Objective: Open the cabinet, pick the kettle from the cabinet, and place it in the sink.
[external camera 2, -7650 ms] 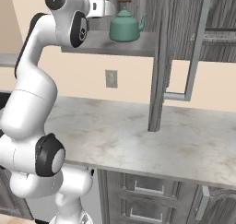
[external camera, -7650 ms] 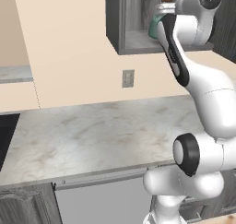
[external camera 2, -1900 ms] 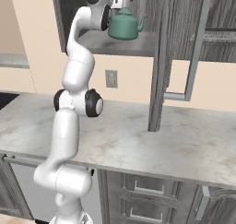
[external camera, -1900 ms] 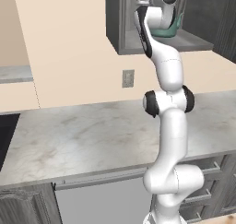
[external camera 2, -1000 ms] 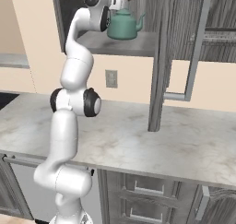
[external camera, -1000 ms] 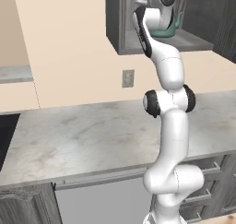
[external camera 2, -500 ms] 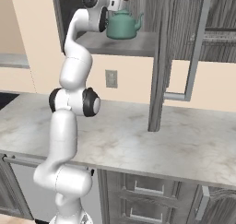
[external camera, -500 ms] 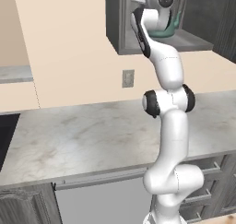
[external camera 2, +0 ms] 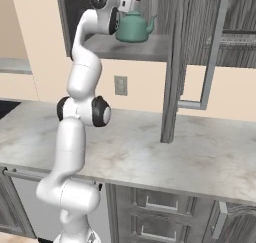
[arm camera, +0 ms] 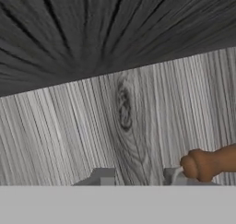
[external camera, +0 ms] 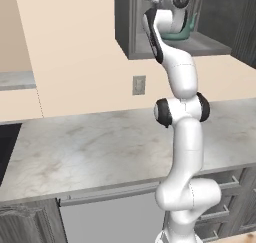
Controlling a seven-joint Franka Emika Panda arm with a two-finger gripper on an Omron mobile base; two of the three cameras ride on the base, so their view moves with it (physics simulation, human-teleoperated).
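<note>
Woodgrain cabinet (external camera 2: pixel 195 47); smooth, seemingly matt kettle (external camera 2: pixel 134 29); marble counter (external camera 2: pixel 200 162).

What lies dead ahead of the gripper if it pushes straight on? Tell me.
Probably the cabinet's grey woodgrain inner wall, which lies straight ahead past the fingers. The kettle's reddish-brown handle sits beside one fingertip, off that line. Depth is unclear.

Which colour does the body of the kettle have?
Teal-green. The kettle shows best in the right base view, on the cabinet shelf.
</note>
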